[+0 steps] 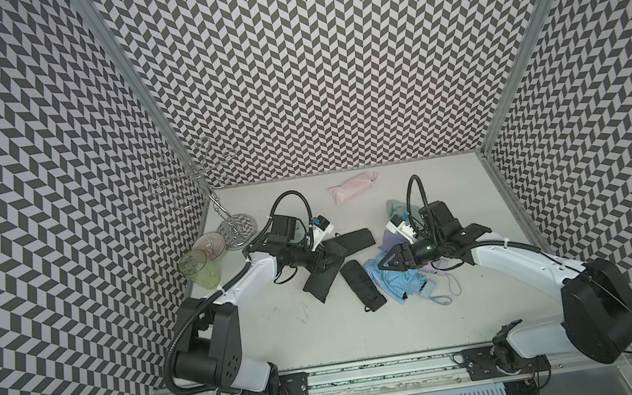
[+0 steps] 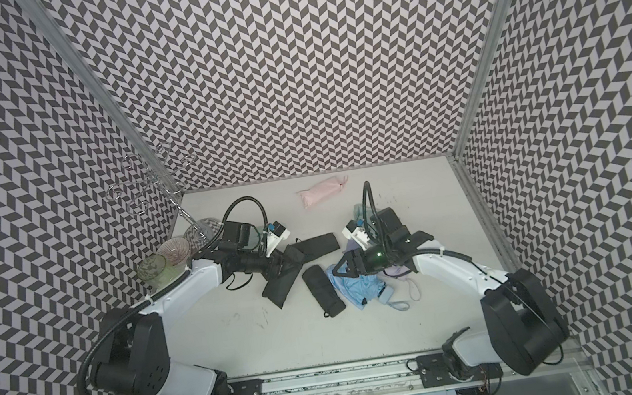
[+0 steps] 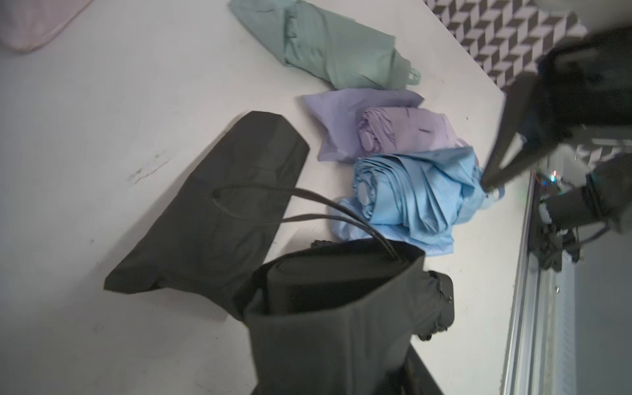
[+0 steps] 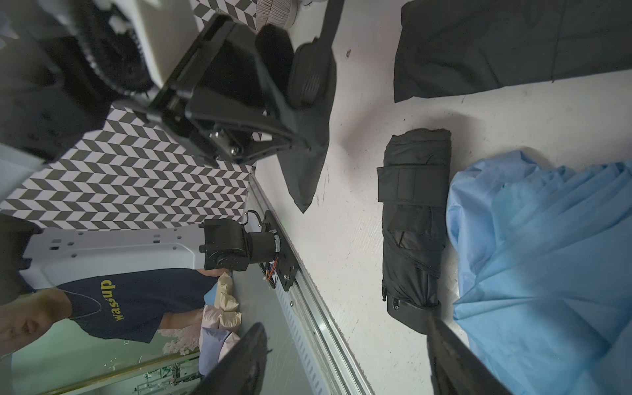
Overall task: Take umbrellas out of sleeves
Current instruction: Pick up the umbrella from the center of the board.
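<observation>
Left end effector [image 1: 327, 256] grips the sleeved black umbrella [image 3: 342, 287]; sleeve mouth [image 3: 328, 254] faces right toward my open, nearer right end effector [image 1: 381, 268].

You are working in a robotics lab test cell. Black-and-white chevron panels [image 1: 328, 58] wall it in on three sides between aluminium posts [image 1: 137, 89]. The left arm [image 1: 249, 275] and right arm [image 1: 516, 258] are bolted to a metal rail [image 1: 371, 367] along the front edge of the white tabletop [image 1: 325, 331].
</observation>
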You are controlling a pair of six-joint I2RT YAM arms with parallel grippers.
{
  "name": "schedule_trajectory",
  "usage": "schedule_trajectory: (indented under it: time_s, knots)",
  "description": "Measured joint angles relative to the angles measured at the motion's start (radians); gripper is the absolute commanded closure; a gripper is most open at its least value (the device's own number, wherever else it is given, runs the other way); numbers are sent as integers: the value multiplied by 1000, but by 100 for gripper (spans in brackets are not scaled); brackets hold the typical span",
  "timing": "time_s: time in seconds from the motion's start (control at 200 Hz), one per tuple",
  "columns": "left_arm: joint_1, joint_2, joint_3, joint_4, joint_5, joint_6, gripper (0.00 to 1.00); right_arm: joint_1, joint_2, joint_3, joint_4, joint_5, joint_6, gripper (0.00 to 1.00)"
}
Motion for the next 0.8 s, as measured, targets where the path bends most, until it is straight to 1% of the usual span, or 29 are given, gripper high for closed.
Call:
schedule_trajectory:
  time_s: [0.06,0.135,0.2,0.26,0.331,0.401,0.516,0.581,0.651,0.801]
  knots:
    - [-5,-37,-42,4,-1,55,100,0,17,15,5,-1,-2,30]
    - [-2,-46,-84,17,-1,107,100,0,40,32,14,-6,-6,33]
    - [-2,-46,-116,17,-5,153,100,0,66,51,17,-9,-17,39]
    - [-6,-51,-142,17,-7,185,100,1,91,64,22,-10,-34,47]
    - [-11,-72,-175,17,0,210,100,1,114,72,35,-25,-48,52]
    - [-15,-112,-219,28,9,222,100,8,140,77,55,-52,-55,53]
    - [-33,-205,-321,74,17,226,100,37,179,84,78,-92,-77,51]
    - [-44,-221,-343,78,33,242,100,66,196,88,85,-110,-97,52]
    - [-70,-196,-334,76,41,276,100,86,206,86,103,-125,-103,52]
    - [-150,-71,-274,65,41,335,100,99,208,39,224,-155,-69,54]
